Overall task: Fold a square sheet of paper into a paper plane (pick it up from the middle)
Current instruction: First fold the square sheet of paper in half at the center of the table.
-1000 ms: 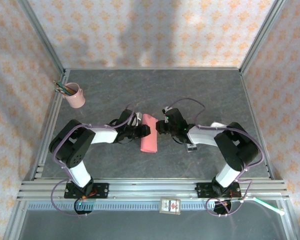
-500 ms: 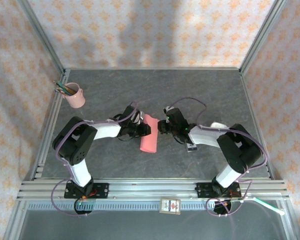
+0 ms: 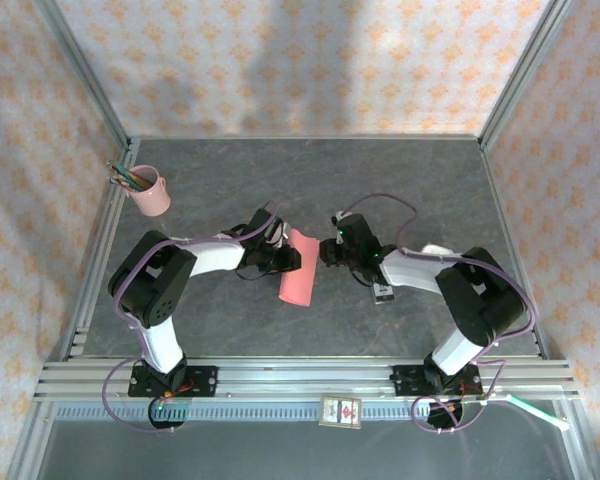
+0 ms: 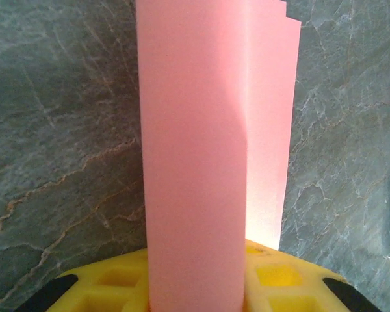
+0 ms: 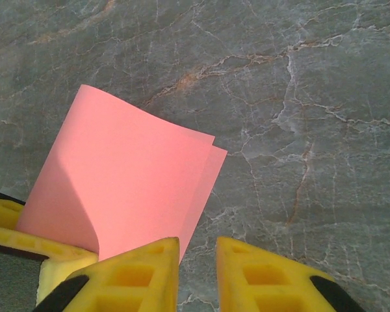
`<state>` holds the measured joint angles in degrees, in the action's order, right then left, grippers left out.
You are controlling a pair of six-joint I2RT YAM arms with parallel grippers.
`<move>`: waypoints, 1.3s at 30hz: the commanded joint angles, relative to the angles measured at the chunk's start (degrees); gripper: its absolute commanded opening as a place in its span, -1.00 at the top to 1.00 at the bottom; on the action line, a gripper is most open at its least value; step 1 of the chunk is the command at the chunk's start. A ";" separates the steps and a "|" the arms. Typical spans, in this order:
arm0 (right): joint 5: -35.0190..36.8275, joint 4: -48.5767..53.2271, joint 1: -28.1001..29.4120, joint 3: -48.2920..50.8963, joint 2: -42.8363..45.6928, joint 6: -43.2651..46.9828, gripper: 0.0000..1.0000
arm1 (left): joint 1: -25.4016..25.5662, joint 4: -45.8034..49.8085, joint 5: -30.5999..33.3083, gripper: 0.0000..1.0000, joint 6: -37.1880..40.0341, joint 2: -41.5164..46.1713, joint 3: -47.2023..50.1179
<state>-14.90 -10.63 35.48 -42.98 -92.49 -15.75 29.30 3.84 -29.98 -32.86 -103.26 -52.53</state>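
Early stage: the square sheet of paper, doubled over into a loose, uncreased half, is pinched by my left hand over the middle of the tabletop, my right hand narrowly parted and empty beside it; by my judgement every nose and wing fold remains.

Left jaws narrower around pink paper
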 commanded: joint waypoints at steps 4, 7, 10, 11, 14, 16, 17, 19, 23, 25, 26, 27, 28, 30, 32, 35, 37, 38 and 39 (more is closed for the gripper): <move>-3.01 0.44 -0.50 -0.96 0.87 0.06 0.50 | -1.03 5.69 13.38 0.36 3.85 -7.37 1.73; -5.23 -0.71 -0.50 -1.26 -0.09 -1.24 0.48 | -0.74 6.34 14.79 0.33 4.28 -7.50 1.49; -6.38 -1.10 -0.50 -2.24 -1.52 -2.16 0.47 | -0.13 7.20 16.76 0.31 4.92 -7.74 0.95; -6.18 -1.01 -0.50 -2.56 -1.79 -2.23 0.47 | 0.05 7.39 17.41 0.31 5.08 -7.94 0.73; -3.84 0.14 -0.63 -3.25 -2.08 -2.14 0.47 | 0.59 8.09 19.01 0.28 5.48 -8.39 0.16; -2.81 1.01 -0.92 -3.58 -1.84 -1.90 0.47 | 1.17 8.57 20.06 0.27 5.78 -8.65 -0.22; -2.49 1.42 -1.02 -3.61 -1.75 -1.71 0.47 | 1.36 8.72 20.50 0.27 5.93 -8.77 -0.33; -1.95 2.14 -1.50 -3.66 -1.35 -1.45 0.47 | 1.70 9.09 21.28 0.26 6.12 -8.86 -0.53; -1.76 2.68 -2.34 -3.28 -0.64 -1.22 0.47 | 2.17 9.67 22.70 0.25 6.57 -9.13 -0.68; -1.72 3.03 -2.61 -3.13 -0.34 -1.04 0.47 | 2.35 10.01 23.45 0.24 6.84 -9.21 -0.80; -1.61 3.20 -2.70 -3.05 -0.16 -0.89 0.48 | 2.34 10.17 23.55 0.24 6.98 -9.15 -0.76; -1.63 3.38 -2.87 -2.90 0.01 -0.80 0.47 | 2.39 10.46 23.80 0.24 7.02 -9.13 -0.83; -1.56 3.50 -2.95 -2.76 0.15 -0.63 0.47 | 2.36 10.55 24.06 0.25 7.03 -8.98 -0.82; -1.54 3.75 -3.18 -2.49 0.29 -0.33 0.47 | 2.42 10.52 23.62 0.28 7.04 -8.64 -0.90; -1.94 4.04 -3.25 -2.56 0.07 -0.15 0.47 | 2.43 10.88 22.92 0.29 7.19 -8.33 -1.21; -4.44 4.02 -3.40 -3.08 -1.13 -0.64 0.46 | 2.56 11.87 22.24 0.32 7.80 -7.90 -1.75; -6.54 3.55 -3.44 -3.82 -2.34 -1.53 0.45 | 2.58 12.22 21.76 0.35 8.13 -7.48 -1.77; -7.40 3.28 -3.41 -4.15 -2.87 -1.93 0.45 | 2.60 12.40 21.66 0.35 8.21 -7.39 -1.81; -7.95 3.10 -3.40 -4.66 -3.58 -2.39 0.45 | 2.61 12.59 21.46 0.35 8.43 -7.39 -1.78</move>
<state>-20.29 -7.66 32.40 -45.50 -94.48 -17.02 33.43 10.79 -20.14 -27.16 -104.71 -56.93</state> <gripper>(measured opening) 0.275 0.324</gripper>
